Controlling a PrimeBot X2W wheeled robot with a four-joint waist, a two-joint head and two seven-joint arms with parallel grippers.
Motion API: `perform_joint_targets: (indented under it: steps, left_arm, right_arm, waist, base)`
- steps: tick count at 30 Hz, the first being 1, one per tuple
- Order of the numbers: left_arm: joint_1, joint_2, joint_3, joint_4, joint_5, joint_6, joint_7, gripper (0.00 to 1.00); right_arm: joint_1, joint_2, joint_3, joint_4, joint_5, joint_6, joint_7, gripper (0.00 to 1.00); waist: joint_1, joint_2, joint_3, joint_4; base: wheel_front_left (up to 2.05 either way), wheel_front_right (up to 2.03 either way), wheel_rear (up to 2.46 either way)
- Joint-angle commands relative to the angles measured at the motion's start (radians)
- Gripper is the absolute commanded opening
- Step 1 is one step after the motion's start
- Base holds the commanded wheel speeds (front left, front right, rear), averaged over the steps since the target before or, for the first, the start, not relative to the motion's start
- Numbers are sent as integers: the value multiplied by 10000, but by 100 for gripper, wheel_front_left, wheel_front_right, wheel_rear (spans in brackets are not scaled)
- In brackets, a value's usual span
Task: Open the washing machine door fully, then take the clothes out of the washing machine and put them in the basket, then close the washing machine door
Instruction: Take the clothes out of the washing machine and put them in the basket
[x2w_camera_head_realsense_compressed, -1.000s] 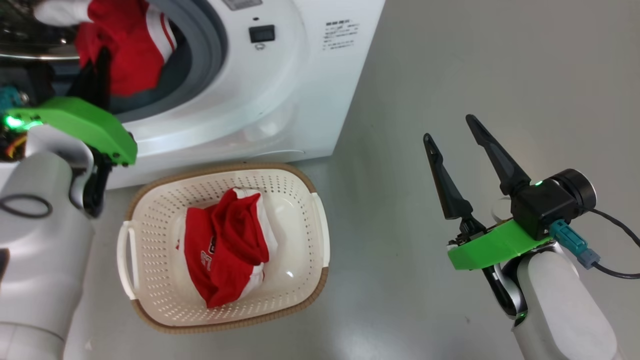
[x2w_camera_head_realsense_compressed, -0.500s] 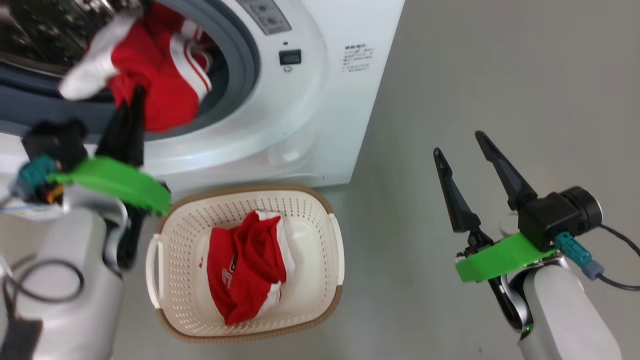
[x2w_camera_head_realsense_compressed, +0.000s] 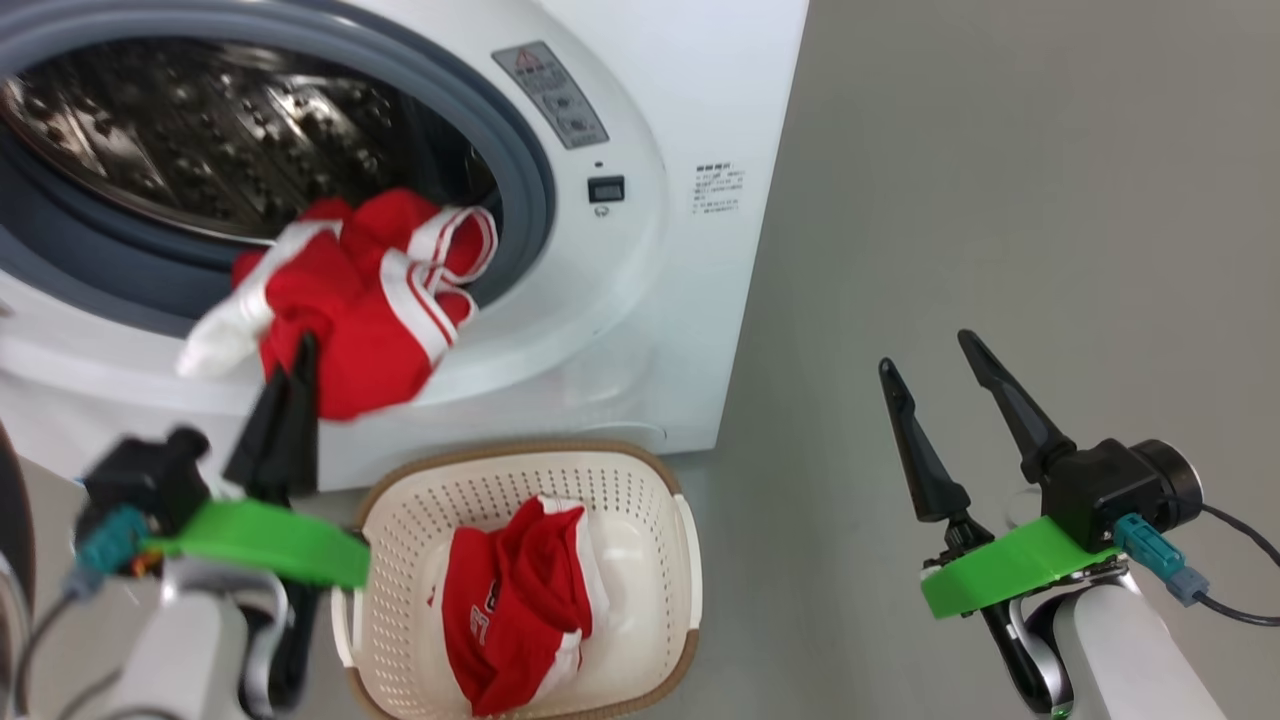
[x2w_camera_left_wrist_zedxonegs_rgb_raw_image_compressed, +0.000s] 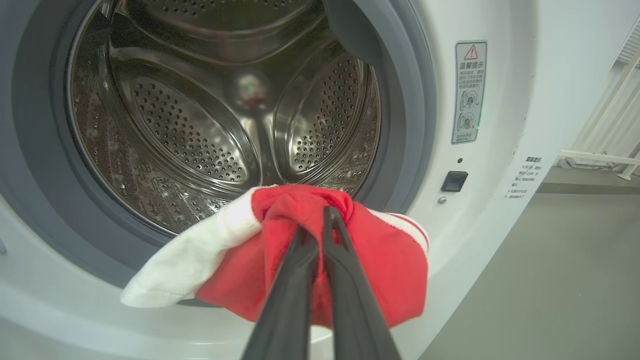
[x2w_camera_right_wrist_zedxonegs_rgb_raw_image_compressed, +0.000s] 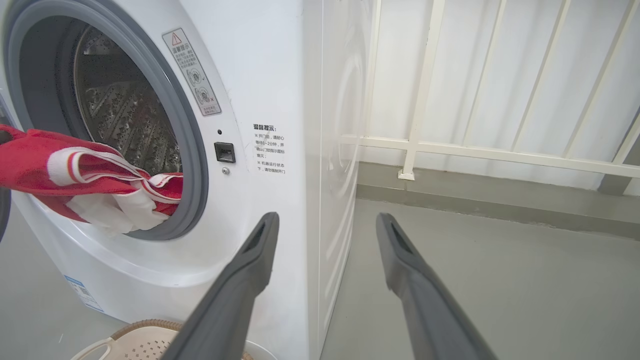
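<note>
The washer (x2w_camera_head_realsense_compressed: 640, 90) stands at the far left on the grey floor (x2w_camera_head_realsense_compressed: 1000, 200), its mouth open onto the steel drum (x2w_camera_left_wrist_zedxonegs_rgb_raw_image_compressed: 200, 125) inside a grey ring (x2w_camera_head_realsense_compressed: 530, 190). The basket (x2w_camera_head_realsense_compressed: 640, 490) sits on the floor just in front of the washer, with one red garment (x2w_camera_head_realsense_compressed: 510, 610) crumpled inside it, white lettering showing. A second garment (x2w_camera_head_realsense_compressed: 350, 320), red with white trim, hangs out over the ring's lower lip, beyond the basket. The left gripper (x2w_camera_head_realsense_compressed: 300, 360) has its jaws pressed together on a fold of this cloth; its fingers point far, toward the drum, from a green wrist bracket (x2w_camera_head_realsense_compressed: 260, 540). The right gripper (x2w_camera_head_realsense_compressed: 925, 350) hovers over bare floor at the right, well apart from the washer, jaws spread and holding nothing, fingers also pointing far. Right of the mouth are a warning label (x2w_camera_head_realsense_compressed: 550, 95) with a red triangle, a small black latch (x2w_camera_head_realsense_compressed: 606, 188), and a block of Chinese print (x2w_camera_head_realsense_compressed: 720, 190) too small to read.
</note>
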Motion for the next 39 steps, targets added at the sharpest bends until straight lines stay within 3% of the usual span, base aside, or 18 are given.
perform_joint_targets:
  steps: [1,16,22,28,39]
  left_arm:
    - [364,184,407,-548,167,77,-119,0]
    - [2701,-289,493,-2867,159,593,-80,0]
    - [3055,-457,289,-3021,46,609,83,0]
    - [2946,-636,16,-2157,-48,489,149,0]
    - [1210,-1103,-174,1589,-506,22,-9,0]
  right_arm:
    - [89,17,238,-222,101,46,-65,100]
    - [758,17,-63,-318,117,46,-65,100]
    - [843,17,-44,-342,106,46,-65,100]
    - [704,17,114,-332,156,46,-65,100]
    - [308,17,187,-199,469,46,-65,100]
  waist:
    - [0,-1,-386,68]
    - [0,-1,-1012,234]
    - [0,-1,-994,181]
    - [0,-1,-700,-79]
    - [0,-1,519,-528]
  base:
    - [0,0,0]
    - [0,0,0]
    - [0,0,0]
    - [0,0,0]
    - [0,0,0]
